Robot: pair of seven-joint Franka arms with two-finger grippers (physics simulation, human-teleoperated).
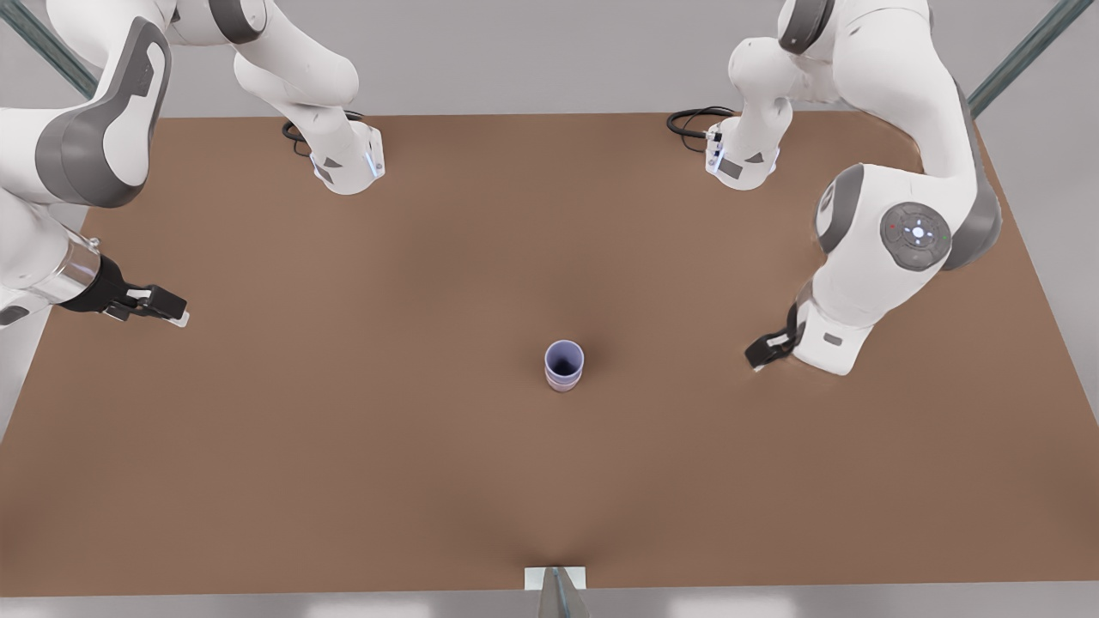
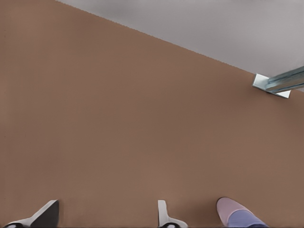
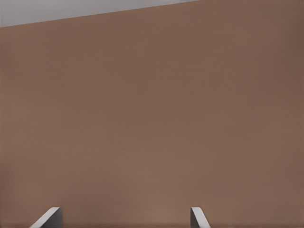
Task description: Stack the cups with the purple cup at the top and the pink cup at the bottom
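Note:
The purple cup [image 1: 564,350] sits nested inside the pink cup [image 1: 562,385], upright near the middle of the brown table [image 1: 343,429]. Only a low band of the pink cup shows under it. My left gripper [image 1: 760,354] is low over the table on the front view's right, well apart from the stack, open and holding nothing. In the left wrist view the left gripper [image 2: 105,218] has the pink cup [image 2: 228,208] and purple cup [image 2: 242,219] just beside it. My right gripper [image 1: 167,307] hangs open at the front view's far left, also seen as the right gripper [image 3: 123,218] above bare table.
Two arm bases [image 1: 348,163] [image 1: 740,163] stand at the table's far edge with cables. A metal bracket [image 1: 555,578] is fixed at the near edge's middle, the same bracket [image 2: 270,84] showing in the left wrist view. Bare table surrounds the stack.

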